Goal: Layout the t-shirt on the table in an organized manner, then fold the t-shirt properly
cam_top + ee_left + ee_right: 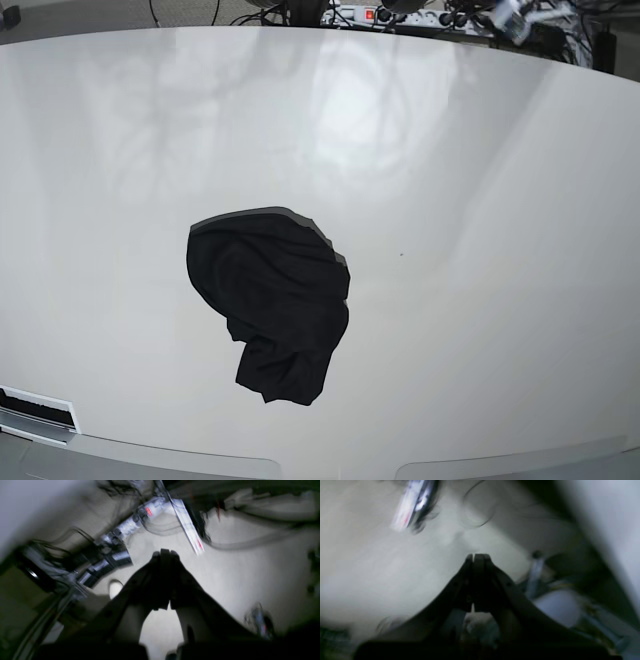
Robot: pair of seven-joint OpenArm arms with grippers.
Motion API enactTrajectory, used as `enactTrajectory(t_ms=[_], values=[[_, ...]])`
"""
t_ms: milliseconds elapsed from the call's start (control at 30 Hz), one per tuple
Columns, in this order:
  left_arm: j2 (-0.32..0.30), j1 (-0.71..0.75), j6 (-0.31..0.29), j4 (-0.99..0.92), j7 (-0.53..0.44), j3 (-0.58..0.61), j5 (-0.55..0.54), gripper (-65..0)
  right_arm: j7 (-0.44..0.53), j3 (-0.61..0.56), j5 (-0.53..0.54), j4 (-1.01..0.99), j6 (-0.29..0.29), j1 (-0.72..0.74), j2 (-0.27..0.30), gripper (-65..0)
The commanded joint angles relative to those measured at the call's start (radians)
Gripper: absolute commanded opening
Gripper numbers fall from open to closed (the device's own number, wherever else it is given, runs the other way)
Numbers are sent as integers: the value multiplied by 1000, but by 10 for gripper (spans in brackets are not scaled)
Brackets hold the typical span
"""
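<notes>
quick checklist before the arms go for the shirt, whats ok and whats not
1. Shirt on the table: ok, it lies left of centre towards the near edge.
2. Shirt laid out flat: not ok, it is a crumpled heap, sleeves and collar not distinguishable.
3. Left claw empty: ok, shut on nothing.
4. Right claw empty: ok, shut on nothing.
5. Claws ready to grasp: not ok, both must open first.
6. Arms near the shirt: not ok; neither shows in the base view, and both wrist views point at floor and cables, not the shirt.
</notes>
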Motion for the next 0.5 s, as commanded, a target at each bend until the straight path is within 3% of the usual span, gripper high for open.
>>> enactTrajectory(t_ms=[0, 200, 300, 367, 467], values=[[-8, 11, -3, 39, -8, -36, -28, -650, 5, 0, -32, 41, -21, -23, 3, -650], [-8, -88, -3, 138, -39, -190, -122, -650, 62, 0, -149, 120, -77, 42, 3, -650], [-8, -185, -8, 139, -39, -200, -159, -650, 116, 0, -150, 120, -45, 135, 3, -650], [-8, -246, -50, 139, -51, -198, -178, -650, 156, 0, -135, 120, -13, 211, 3, -650], [-8, -328, -78, 138, -66, -198, -214, -650, 224, 0, -50, 120, 23, 344, 2, -650]])
